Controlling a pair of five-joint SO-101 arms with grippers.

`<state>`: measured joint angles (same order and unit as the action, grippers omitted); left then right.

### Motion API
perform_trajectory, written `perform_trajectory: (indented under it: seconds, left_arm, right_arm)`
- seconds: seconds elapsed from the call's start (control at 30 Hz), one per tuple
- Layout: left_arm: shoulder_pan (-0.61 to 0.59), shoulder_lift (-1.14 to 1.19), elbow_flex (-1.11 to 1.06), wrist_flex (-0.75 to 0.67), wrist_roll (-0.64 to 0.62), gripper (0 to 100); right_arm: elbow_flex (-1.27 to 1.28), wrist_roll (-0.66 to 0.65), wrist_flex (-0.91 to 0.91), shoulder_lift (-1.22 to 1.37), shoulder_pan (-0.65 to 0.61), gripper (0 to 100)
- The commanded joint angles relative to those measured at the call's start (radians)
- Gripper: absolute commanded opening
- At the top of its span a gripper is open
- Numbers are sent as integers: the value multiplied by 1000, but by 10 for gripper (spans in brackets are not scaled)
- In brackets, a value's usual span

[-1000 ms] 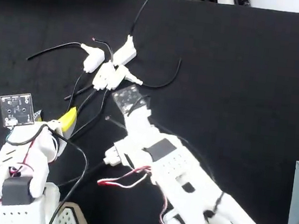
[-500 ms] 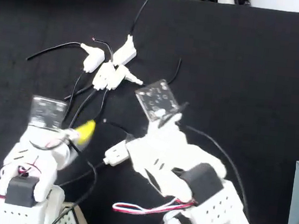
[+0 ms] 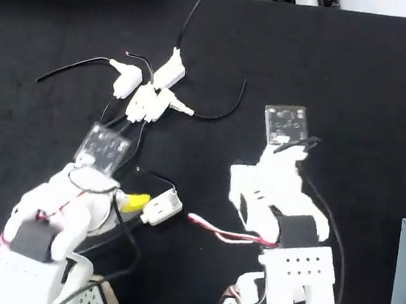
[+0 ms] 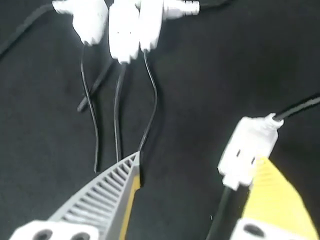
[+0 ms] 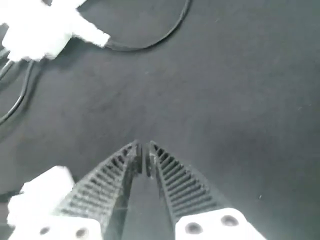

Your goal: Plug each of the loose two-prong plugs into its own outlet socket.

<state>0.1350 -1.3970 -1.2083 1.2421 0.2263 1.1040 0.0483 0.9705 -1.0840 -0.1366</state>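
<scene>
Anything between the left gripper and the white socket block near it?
Nothing visible. The white socket block sits just beyond the open left gripper, close to its yellow finger. Thin black cords lie by the grey finger.

Black table [image 3: 374, 84], cluster of white plugs [image 3: 151, 94] with black cords [image 3: 223, 112], lone white socket [image 3: 163, 207] apart

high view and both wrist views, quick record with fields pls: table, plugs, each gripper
table: black
cluster: white plugs and sockets bunched at the far side, black cords trailing toward the arms
loose connector: white, lying on the table beside the yellow finger
left gripper: fingers open, loose connector at the yellow one's tip
right gripper: fingers shut, nothing held, over bare table
</scene>
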Motion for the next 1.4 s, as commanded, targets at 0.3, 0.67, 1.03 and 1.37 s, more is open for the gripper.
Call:
perform_trajectory:
  seconds: [0.3, 0.67, 1.03, 1.37]
  left_arm:
    - [189, 810, 249, -163, 86, 358]
    - [174, 1088, 317, -404, 92, 235]
    - [-24, 1108, 466, -649, 147, 218]
    - [-119, 1096, 549, -612, 92, 310]
  right_arm:
    - [62, -5, -259, -13, 206, 15]
    - [62, -3, -258, -13, 216, 15]
    - [64, -3, -256, -13, 215, 15]
    - [79, -9, -261, -13, 213, 15]
